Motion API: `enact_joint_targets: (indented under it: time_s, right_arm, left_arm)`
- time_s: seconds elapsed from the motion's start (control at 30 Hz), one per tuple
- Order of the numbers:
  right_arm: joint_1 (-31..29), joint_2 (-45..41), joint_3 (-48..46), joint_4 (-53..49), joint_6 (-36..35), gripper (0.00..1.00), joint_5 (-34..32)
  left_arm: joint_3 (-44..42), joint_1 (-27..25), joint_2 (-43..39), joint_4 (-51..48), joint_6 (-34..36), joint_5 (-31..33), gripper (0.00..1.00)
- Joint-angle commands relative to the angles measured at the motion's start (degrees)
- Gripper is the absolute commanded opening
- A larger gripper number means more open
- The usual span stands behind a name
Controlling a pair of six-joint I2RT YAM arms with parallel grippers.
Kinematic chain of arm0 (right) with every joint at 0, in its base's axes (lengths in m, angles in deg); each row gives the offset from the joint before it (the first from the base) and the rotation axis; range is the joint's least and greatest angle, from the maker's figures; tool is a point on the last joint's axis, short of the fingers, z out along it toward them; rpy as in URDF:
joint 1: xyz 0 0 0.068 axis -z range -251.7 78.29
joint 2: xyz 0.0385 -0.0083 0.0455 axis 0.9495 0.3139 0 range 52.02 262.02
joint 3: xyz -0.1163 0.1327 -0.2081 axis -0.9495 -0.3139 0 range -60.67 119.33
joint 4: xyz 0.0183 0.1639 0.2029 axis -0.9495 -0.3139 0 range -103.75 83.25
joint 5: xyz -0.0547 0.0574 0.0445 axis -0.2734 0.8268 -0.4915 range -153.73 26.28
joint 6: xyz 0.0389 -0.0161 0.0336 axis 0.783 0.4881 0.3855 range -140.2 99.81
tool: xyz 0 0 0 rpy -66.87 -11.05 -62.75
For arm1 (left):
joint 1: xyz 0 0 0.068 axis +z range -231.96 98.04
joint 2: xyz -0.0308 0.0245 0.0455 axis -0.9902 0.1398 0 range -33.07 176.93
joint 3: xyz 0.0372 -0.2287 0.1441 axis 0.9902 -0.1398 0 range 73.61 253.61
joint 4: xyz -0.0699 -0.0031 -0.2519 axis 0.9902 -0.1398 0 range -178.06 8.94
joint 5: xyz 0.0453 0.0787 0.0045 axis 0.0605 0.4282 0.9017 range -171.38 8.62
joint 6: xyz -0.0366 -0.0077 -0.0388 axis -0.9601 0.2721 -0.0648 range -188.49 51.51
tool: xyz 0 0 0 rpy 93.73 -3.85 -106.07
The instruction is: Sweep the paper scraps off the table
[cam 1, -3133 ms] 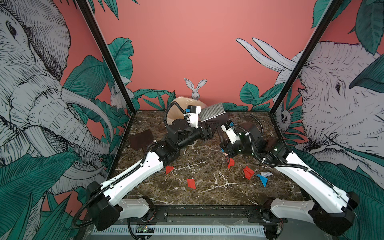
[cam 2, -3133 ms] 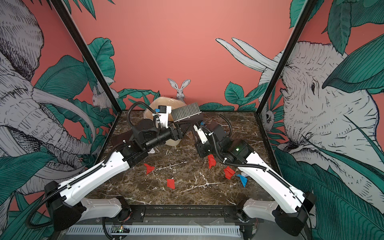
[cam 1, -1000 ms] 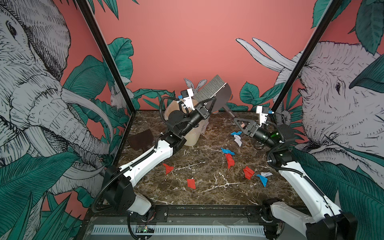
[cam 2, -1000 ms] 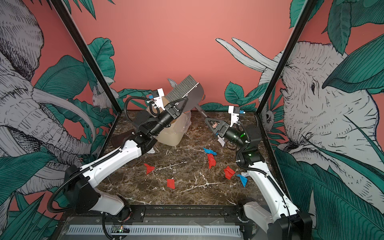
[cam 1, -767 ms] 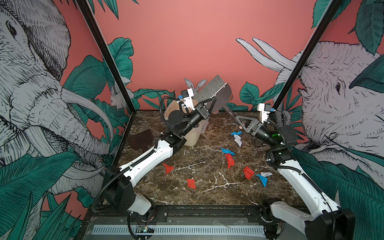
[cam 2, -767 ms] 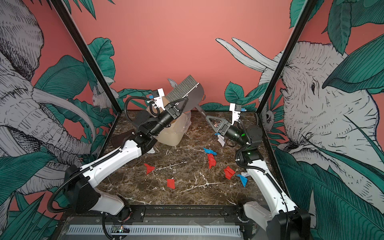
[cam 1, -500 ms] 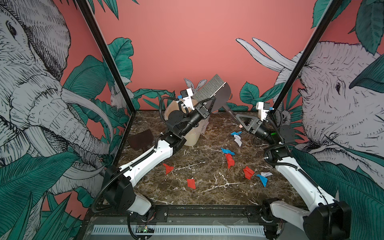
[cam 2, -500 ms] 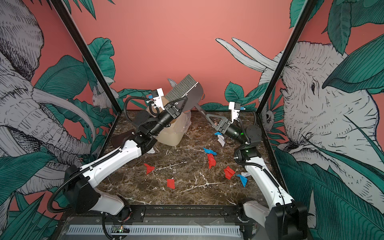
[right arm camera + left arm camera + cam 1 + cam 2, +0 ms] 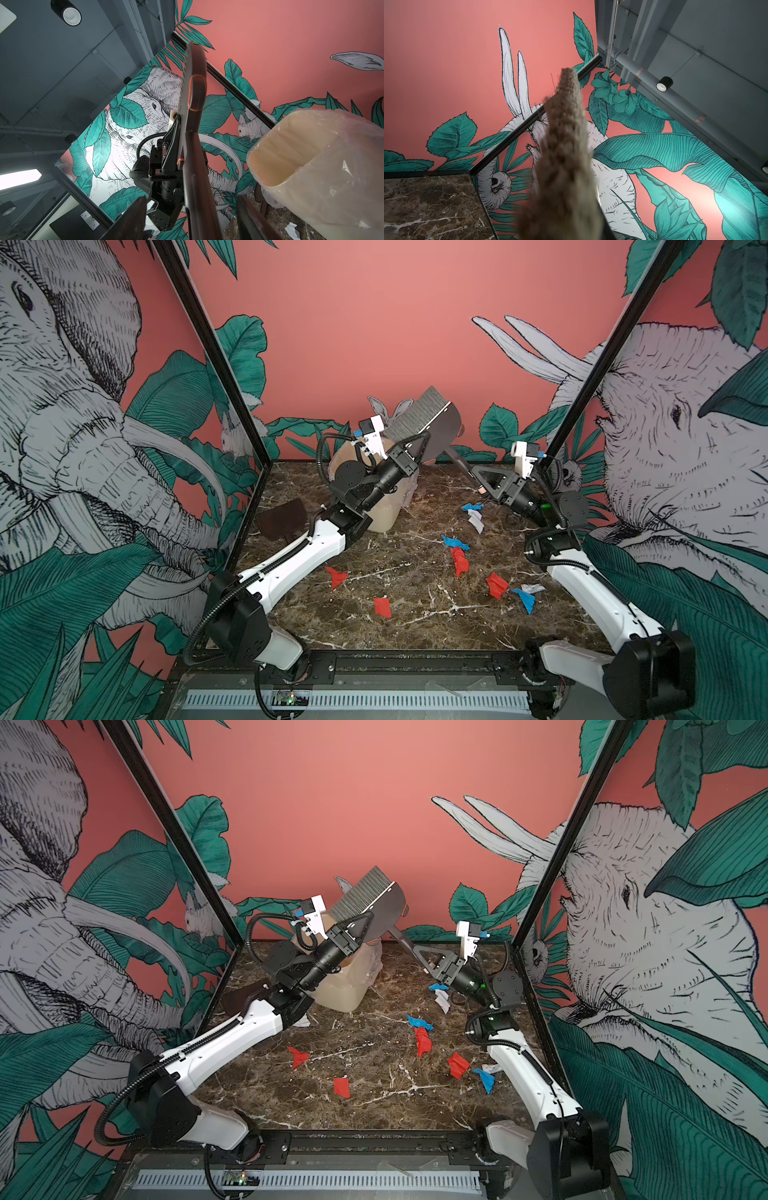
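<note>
Red, blue and white paper scraps lie across the table (image 9: 419,626): red ones (image 9: 382,608) (image 9: 459,560), blue ones (image 9: 525,599), white ones (image 9: 476,521). A brush (image 9: 424,418) is held high at the back, bristles up, above the bin. My left gripper (image 9: 415,443) is shut on its head; in the left wrist view the bristles (image 9: 562,166) hide the jaws. The brush's dark handle (image 9: 197,187) slants down between the fingers (image 9: 133,220) of my right gripper (image 9: 482,481), which stands open with a gap on each side.
A beige bin (image 9: 386,514) lined with clear plastic stands at the back centre, under the left arm. A dark dustpan (image 9: 282,518) leans at the left edge. Black frame posts (image 9: 216,364) rise at the back corners.
My right gripper has moved up and right, and its jaws straddle the brush handle, and the jaws have narrowed. The left arm and the brush have risen and tilted.
</note>
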Motion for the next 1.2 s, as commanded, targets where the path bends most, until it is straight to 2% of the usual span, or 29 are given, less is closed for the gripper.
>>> enact_joint_targets:
  time_s: [0.0, 0.6, 0.67, 0.97, 1.17]
  right_arm:
    - [-0.2, -0.6, 0.9, 6.1, 4.5, 0.67, 0.2]
    - [-0.3, -1.4, -1.0, 6.0, 4.9, 0.64, 0.8]
    - [-0.3, -1.4, -1.0, 6.3, 5.0, 0.64, 0.5]
    - [-0.3, -0.8, -1.9, 8.5, 7.0, 0.64, 0.9]
    - [-0.6, -0.2, -0.4, 9.0, 6.9, 0.64, 0.9]
  left_arm:
    - [1.1, -0.1, -0.4, 2.5, 0.8, 0.4, 0.0]
    - [0.5, 0.3, -2.3, 1.2, 1.2, 0.5, 0.0]
    - [-0.2, 2.1, -2.9, 0.9, 1.2, 0.6, 0.0]
    - [-0.4, 3.6, -4.8, -0.8, 2.0, 0.5, 0.0]
    - [-1.3, 3.6, -3.2, 2.0, -1.5, -0.2, 0.0]
